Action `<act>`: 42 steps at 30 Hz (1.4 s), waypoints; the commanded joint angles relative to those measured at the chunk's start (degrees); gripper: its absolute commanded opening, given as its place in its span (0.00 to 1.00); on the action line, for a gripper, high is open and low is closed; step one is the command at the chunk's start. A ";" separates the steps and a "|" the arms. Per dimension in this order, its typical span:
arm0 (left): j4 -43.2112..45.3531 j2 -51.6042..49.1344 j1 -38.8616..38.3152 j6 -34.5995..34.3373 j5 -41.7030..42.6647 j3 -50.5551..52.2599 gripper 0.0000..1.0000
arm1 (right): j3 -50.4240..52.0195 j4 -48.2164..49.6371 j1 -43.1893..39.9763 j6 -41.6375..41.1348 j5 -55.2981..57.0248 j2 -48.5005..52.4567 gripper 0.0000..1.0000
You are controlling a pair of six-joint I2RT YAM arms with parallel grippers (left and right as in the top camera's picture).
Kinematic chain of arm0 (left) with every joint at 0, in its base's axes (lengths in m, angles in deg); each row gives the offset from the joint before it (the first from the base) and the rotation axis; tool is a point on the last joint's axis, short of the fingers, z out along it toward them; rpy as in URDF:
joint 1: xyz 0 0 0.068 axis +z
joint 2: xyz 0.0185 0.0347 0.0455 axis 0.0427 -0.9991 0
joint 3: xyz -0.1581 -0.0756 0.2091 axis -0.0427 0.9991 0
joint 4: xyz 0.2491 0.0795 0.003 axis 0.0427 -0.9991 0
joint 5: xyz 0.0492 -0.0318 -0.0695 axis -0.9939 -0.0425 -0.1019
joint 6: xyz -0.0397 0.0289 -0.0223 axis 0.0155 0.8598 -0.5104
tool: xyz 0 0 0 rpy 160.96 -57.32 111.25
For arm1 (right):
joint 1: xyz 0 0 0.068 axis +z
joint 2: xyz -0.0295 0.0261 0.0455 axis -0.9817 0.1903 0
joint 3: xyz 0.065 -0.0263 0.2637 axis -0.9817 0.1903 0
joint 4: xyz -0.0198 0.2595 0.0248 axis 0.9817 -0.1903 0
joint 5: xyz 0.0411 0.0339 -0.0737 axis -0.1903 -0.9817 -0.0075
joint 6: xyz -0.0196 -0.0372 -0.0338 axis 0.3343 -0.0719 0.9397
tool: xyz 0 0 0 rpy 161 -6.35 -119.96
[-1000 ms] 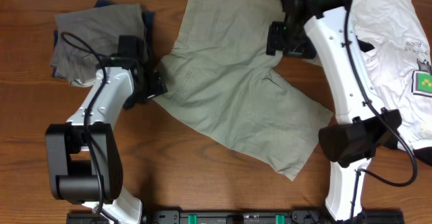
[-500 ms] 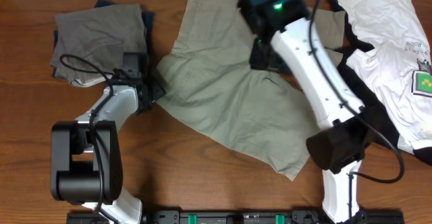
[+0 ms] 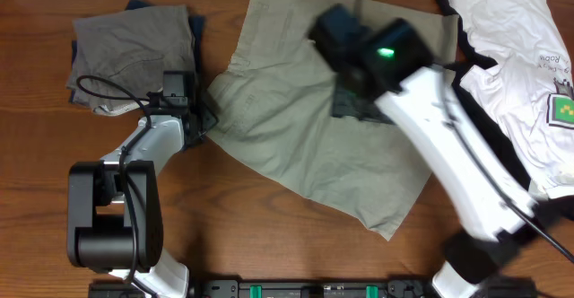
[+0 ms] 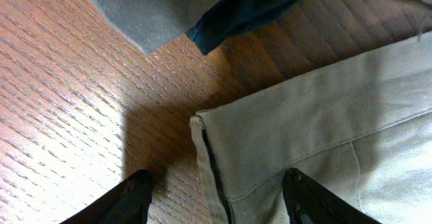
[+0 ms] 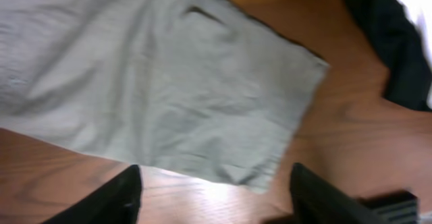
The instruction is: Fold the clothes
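The wooden desk (image 3: 260, 235) is carrying the khaki shorts (image 3: 287, 145), which are lying spread flat at its middle. The right claw (image 5: 216, 183) is hovering agape above a leg. The left claw (image 4: 217, 187), also agape, is straddling a corner and should be pinching both layers squarely.

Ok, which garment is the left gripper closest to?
The khaki-olive shorts spread mid-table: the left gripper, open, frames their corner hem. The grey and navy pile lies just beyond; the white T-shirt is far right.
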 commanded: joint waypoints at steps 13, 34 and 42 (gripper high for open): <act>-0.44 -0.63 0.15 -0.87 -0.66 1.66 0.64 | 35.52 8.41 -3.02 21.07 -8.96 -12.24 0.91; -0.44 -0.63 0.15 -0.85 -0.66 1.66 0.65 | 66.75 36.35 -2.95 14.80 -23.85 -12.26 0.73; -0.48 -0.63 0.15 -0.63 -0.66 1.66 0.65 | 68.78 31.91 -2.75 -6.71 -18.58 -12.39 0.63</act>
